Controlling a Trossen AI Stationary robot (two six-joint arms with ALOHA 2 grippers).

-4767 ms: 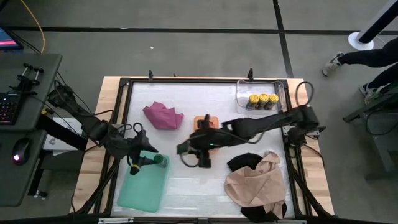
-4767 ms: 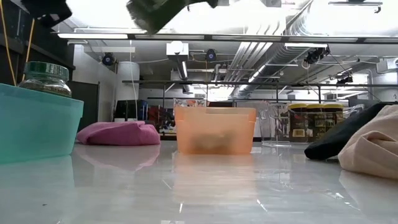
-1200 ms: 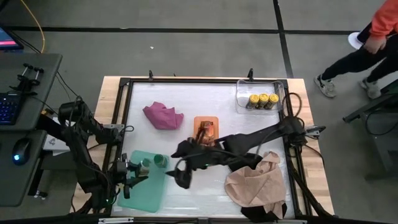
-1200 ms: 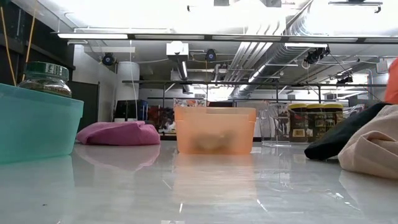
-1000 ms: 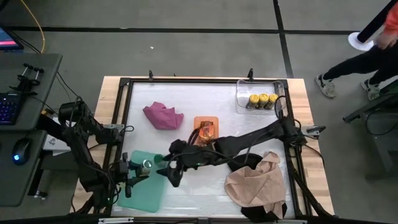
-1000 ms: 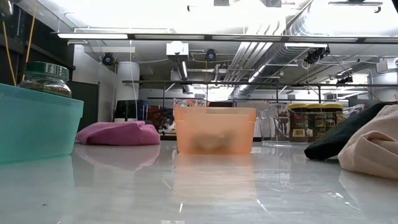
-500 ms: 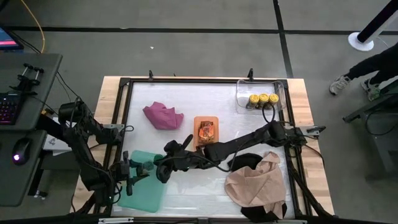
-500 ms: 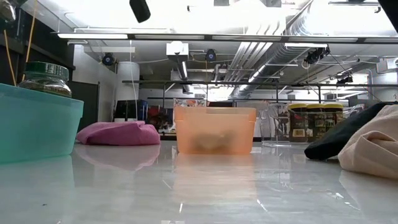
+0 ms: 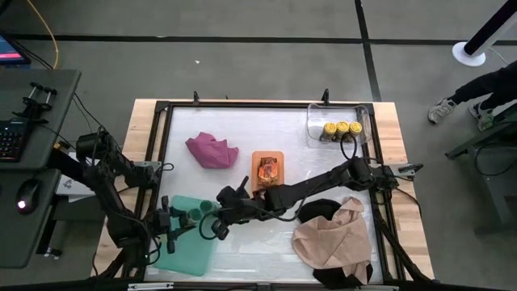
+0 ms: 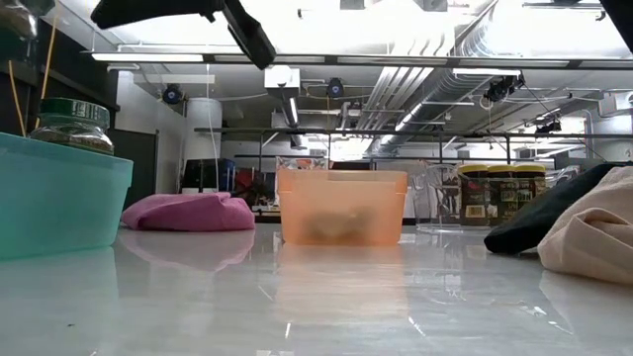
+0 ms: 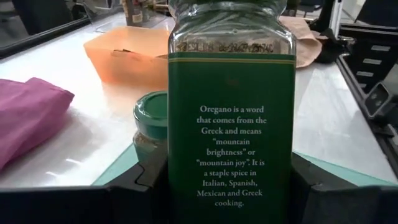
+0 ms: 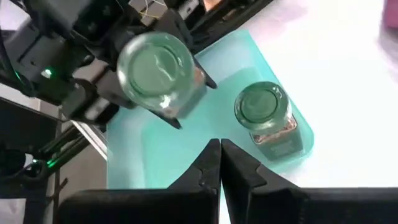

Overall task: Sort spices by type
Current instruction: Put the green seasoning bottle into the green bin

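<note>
— How many jars?
— Two green-lidded: one oregano jar point(image 11: 231, 106) clamped in my left pincer point(image 9: 171, 229) over the teal tray point(image 9: 184, 252), one standing jar point(image 12: 268, 118) inside at twelve o'clock. Three yellow-lidded jars point(image 9: 341, 129) at one o'clock.
— Right pincer point(image 12: 219, 163)?
— Closed, empty.

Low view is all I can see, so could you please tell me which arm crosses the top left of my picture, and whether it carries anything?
Observer: It looks like the right arm. The right gripper hangs by the inner edge of the teal tray, fingers shut on nothing.
Operator: Thank you. Where is the left gripper?
Observer: The left gripper is at the same tray, clamped on an oregano jar with a green label.
Operator: Is the jar I see inside the tray the only one there?
Observer: Yes, only that green-lidded jar stands in the tray, near one corner.
</note>
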